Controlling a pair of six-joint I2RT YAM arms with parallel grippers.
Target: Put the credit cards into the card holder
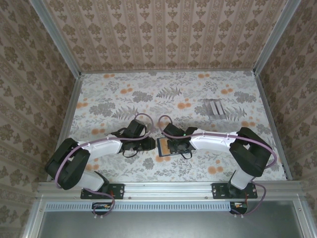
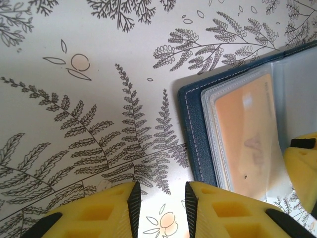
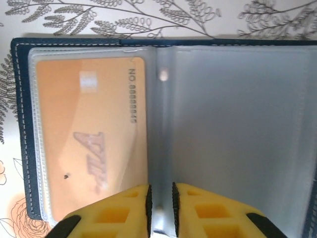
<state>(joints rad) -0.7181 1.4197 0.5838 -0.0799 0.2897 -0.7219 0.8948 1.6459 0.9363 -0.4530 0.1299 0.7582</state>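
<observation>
Damask wallpaper closes in three sides of the cell, and the counter (image 1: 198,89) under the arms wears a pale cloth printed with ferns and orange blossoms. The small dark navy-blue folding card holder (image 3: 20,124) lies open and flat near the middle of the near edge, between the two wrists. An orange-tan card (image 3: 89,134) sits in its left clear sleeve, and the sleeves to the right look empty.

My right gripper (image 3: 161,191) is over the fold. Its yellow fingers are a small gap apart and still closing, with no plastic leaf pinched between them. My left gripper (image 2: 162,191) hangs just beside the holder's navy cover, its fingers a narrow gap apart with nothing between them but printed cloth.

Some pale grey striped flat pieces (image 1: 214,107) lie well apart, toward the far right of the counter.

I judge the holder to be light enough to skid on the cloth if pushed sideways. Its cover looks fairly stiff, but the sleeves are thin, glossy and floppy, so they would buckle or slip from a hard squeeze. I would take a leaf by its free edge, gently, and steady the stitched cover with the other arm.
</observation>
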